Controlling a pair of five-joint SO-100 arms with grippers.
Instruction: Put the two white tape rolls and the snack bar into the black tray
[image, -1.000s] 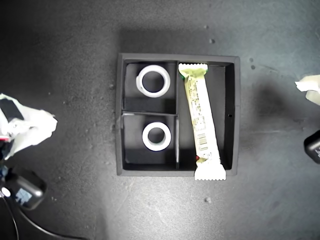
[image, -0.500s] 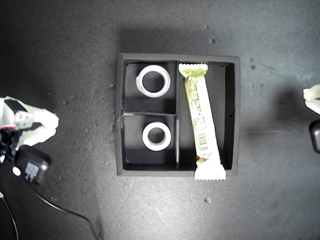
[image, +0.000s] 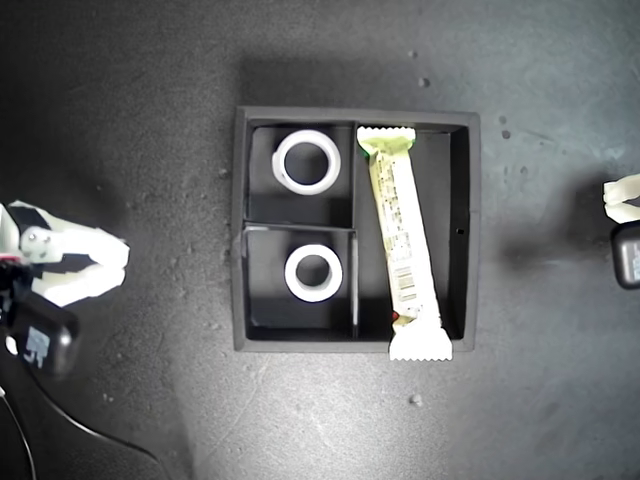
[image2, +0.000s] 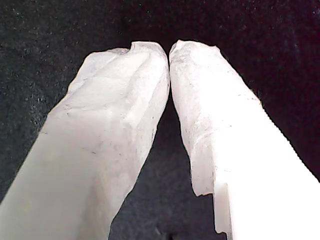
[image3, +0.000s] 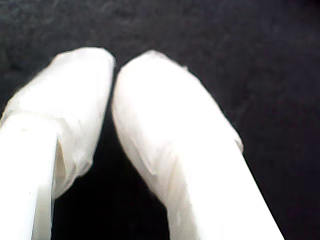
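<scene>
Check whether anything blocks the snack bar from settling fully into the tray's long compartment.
Nothing visible does. The snack bar lies slanted in the black tray, its lower crimped end overhanging the tray's front wall; no other object shares that compartment.

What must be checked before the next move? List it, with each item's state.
1. First tape roll in a small compartment of the black tray: ok.
2. Second tape roll in the other small compartment: ok.
3. Snack bar lying flat in the long compartment: not ok, one crimped end overhangs the wall.
4. My first hand shut, empty: ok.
5. My second hand shut, empty: ok.
</scene>
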